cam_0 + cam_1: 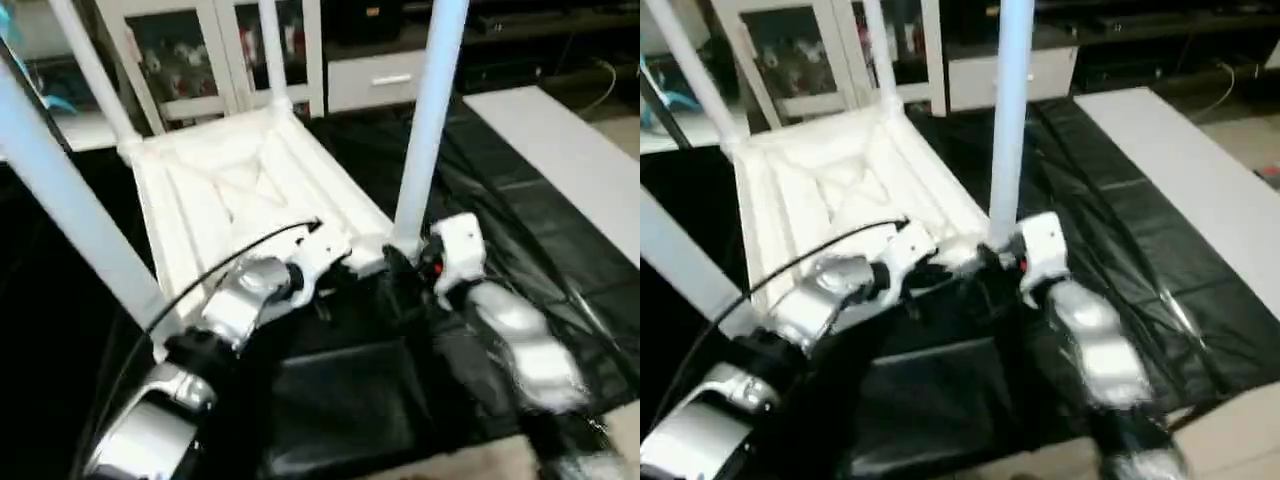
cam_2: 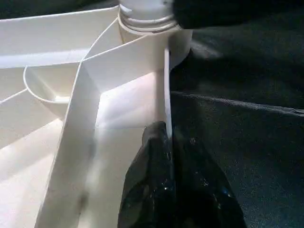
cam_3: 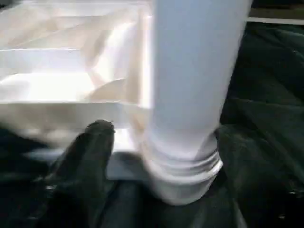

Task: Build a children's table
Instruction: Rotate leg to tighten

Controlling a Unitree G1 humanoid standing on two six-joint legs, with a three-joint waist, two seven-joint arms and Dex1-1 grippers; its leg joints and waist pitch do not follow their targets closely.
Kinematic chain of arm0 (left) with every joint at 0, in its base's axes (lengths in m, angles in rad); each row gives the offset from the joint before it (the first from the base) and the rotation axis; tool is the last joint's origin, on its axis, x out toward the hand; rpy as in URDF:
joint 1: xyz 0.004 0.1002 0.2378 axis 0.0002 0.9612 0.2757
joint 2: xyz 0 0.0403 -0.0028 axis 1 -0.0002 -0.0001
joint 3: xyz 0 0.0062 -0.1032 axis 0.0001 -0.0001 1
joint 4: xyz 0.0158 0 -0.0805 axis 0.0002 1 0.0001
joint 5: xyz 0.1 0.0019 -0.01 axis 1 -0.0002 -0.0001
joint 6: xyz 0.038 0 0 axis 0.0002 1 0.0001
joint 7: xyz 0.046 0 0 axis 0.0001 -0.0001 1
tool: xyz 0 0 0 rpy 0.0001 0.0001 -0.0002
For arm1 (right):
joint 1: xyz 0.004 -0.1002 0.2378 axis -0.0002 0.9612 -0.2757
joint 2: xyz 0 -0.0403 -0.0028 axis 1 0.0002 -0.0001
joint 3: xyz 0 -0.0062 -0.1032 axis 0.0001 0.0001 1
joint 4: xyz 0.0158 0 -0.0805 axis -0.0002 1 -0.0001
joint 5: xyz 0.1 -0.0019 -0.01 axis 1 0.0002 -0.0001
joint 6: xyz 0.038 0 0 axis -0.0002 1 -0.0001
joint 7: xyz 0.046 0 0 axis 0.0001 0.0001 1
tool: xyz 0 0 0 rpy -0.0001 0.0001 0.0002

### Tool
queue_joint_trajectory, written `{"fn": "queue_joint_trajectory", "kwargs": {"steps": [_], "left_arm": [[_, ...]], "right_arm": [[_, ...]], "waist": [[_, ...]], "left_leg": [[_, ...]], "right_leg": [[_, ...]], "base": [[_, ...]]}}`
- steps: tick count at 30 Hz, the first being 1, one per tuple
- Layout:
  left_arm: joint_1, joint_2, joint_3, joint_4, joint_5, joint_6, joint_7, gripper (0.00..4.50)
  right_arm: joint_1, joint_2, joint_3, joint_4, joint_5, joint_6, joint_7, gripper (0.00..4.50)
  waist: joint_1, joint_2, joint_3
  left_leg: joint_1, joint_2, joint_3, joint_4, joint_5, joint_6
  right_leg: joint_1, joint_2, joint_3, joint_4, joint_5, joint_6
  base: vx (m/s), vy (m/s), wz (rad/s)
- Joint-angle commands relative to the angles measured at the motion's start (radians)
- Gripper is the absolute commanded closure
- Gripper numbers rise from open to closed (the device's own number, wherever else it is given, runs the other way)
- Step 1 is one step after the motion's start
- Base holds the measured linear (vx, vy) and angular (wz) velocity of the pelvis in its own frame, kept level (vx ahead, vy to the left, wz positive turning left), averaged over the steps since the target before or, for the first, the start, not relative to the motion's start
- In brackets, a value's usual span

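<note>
Left tool (image 2: pixel 164 142) pinches tabletop (image 1: pixel 230 190) rim; right tool (image 1: pixel 405 275) beside leg (image 1: pixel 430 120).

This looks like a room in a home or a staged test room. At twelve o'clock stands a white cabinet (image 1: pixel 215 60) with glass doors and small things behind them, beside it a white drawer unit (image 1: pixel 385 75). A black cover (image 1: pixel 520 230) lies over the tabletop, and a pale floor (image 1: pixel 625 125) shows at two o'clock.
</note>
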Motion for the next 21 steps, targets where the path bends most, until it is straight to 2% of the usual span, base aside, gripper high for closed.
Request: {"fn": "queue_joint_trajectory", "kwargs": {"steps": [1,2,3,4,5,6,8,10,11,12,13,15,17,21], "left_arm": [[0.030,0.046,-0.018,-0.019,-0.011,-0.017,-0.081,4.50],[0.037,0.063,-0.026,-0.031,-0.017,-0.023,-0.126,4.50],[0.037,0.063,-0.026,-0.031,-0.017,-0.023,-0.126,4.50],[0.047,0.077,-0.031,-0.049,-0.029,-0.021,-0.170,4.50],[0.066,0.107,-0.045,-0.081,-0.050,-0.044,-0.259,4.50],[0.077,0.124,-0.051,-0.105,-0.067,-0.041,-0.309,4.50],[0.091,0.154,-0.064,-0.143,-0.084,-0.038,-0.375,4.50],[0.098,0.168,-0.068,-0.160,-0.089,-0.037,-0.397,4.50],[0.100,0.172,-0.068,-0.166,-0.091,-0.032,-0.402,4.50],[0.100,0.172,-0.068,-0.166,-0.091,-0.032,-0.402,4.50],[0.115,0.192,-0.077,-0.200,-0.102,-0.024,-0.438,4.50],[0.134,0.216,-0.081,-0.231,-0.101,-0.020,-0.451,4.50],[0.141,0.219,-0.076,-0.237,-0.099,-0.019,-0.448,4.50],[0.162,0.225,-0.068,-0.257,-0.102,-0.011,-0.444,4.50]], "right_arm": [[0.061,-0.083,0.007,-0.117,0.058,0.073,0.123,0.55],[0.111,-0.148,0.009,-0.177,0.074,0.093,0.188,0.34],[0.111,-0.148,0.009,-0.177,0.074,0.093,0.188,0.34],[0.144,-0.187,-0.001,-0.202,0.076,0.092,0.219,0.34],[0.196,-0.242,-0.025,-0.241,0.080,0.094,0.271,0.34],[0.221,-0.264,-0.048,-0.257,0.087,0.101,0.286,0.34],[0.253,-0.289,-0.088,-0.265,0.096,0.101,0.300,0.34],[0.263,-0.300,-0.110,-0.265,0.100,0.117,0.279,0.34],[0.265,-0.303,-0.116,-0.264,0.101,0.122,0.270,0.34],[0.265,-0.303,-0.116,-0.264,0.101,0.122,0.270,0.34],[0.270,-0.313,-0.122,-0.267,0.108,0.130,0.259,0.34],[0.271,-0.315,-0.132,-0.272,0.113,0.143,0.247,0.34],[0.273,-0.314,-0.131,-0.278,0.111,0.148,0.251,0.34],[0.270,-0.301,-0.113,-0.289,0.101,0.151,0.256,0.34]], "waist": [[0.008,-0.009,-0.060],[0.012,-0.017,-0.060],[0.013,-0.017,-0.062],[0.012,-0.006,-0.061],[0.013,-0.014,-0.057],[0.014,-0.004,-0.054],[0.016,-0.004,-0.055],[0.015,-0.001,-0.050],[0.020,0.001,-0.050],[0.020,0.001,-0.048],[0.021,0.007,-0.048],[0.017,0.006,-0.049],[0.016,0.005,-0.049],[0.016,0.004,-0.051]], "left_leg": [[0.039,0.116,-0.066,-0.095,-0.255,0.063],[0.039,0.115,-0.066,-0.094,-0.271,0.061],[0.041,0.116,-0.065,-0.093,-0.267,0.061],[0.039,0.113,-0.065,-0.094,-0.266,0.060],[0.037,0.113,-0.064,-0.095,-0.305,0.046],[0.035,0.114,-0.066,-0.097,-0.317,0.042],[0.041,0.115,-0.065,-0.100,-0.348,0.025],[0.041,0.114,-0.064,-0.103,-0.365,0.015],[0.053,0.113,-0.061,-0.102,-0.398,-0.010],[0.055,0.113,-0.061,-0.103,-0.407,-0.019],[0.055,0.114,-0.064,-0.105,-0.421,-0.036],[0.048,0.113,-0.068,-0.109,-0.420,-0.048],[0.050,0.112,-0.066,-0.108,-0.422,-0.052],[0.045,0.112,-0.067,-0.106,-0.391,-0.042]], "right_leg": [[0.024,-0.040,0.025,-0.048,-0.084,-0.203],[0.031,-0.041,0.025,-0.052,-0.091,-0.200],[0.029,-0.043,0.026,-0.050,-0.078,-0.207],[0.026,-0.044,0.026,-0.049,-0.075,-0.217],[0.028,-0.047,0.026,-0.057,-0.113,-0.220],[0.029,-0.049,0.028,-0.058,-0.129,-0.219],[0.023,-0.046,0.028,-0.060,-0.167,-0.222],[0.020,-0.044,0.028,-0.062,-0.188,-0.221],[0.010,-0.044,0.029,-0.066,-0.233,-0.214],[0.008,-0.044,0.030,-0.068,-0.246,-0.210],[0.010,-0.045,0.031,-0.068,-0.258,-0.201],[0.013,-0.045,0.029,-0.063,-0.247,-0.189],[0.011,-0.044,0.029,-0.064,-0.247,-0.187],[0.015,-0.047,0.029,-0.062,-0.227,-0.188]], "base": [[0.000,0.000,0.00],[0.000,0.000,0.00],[0.000,0.000,0.00],[0.000,0.000,0.00],[0.000,0.000,0.00],[0.000,0.000,0.00],[0.000,0.000,0.00],[0.000,0.000,0.00],[0.000,0.000,0.00],[0.000,0.000,0.00],[0.000,0.000,0.00],[0.000,0.000,0.00],[0.000,0.000,0.00],[0.000,0.000,0.00]]}}
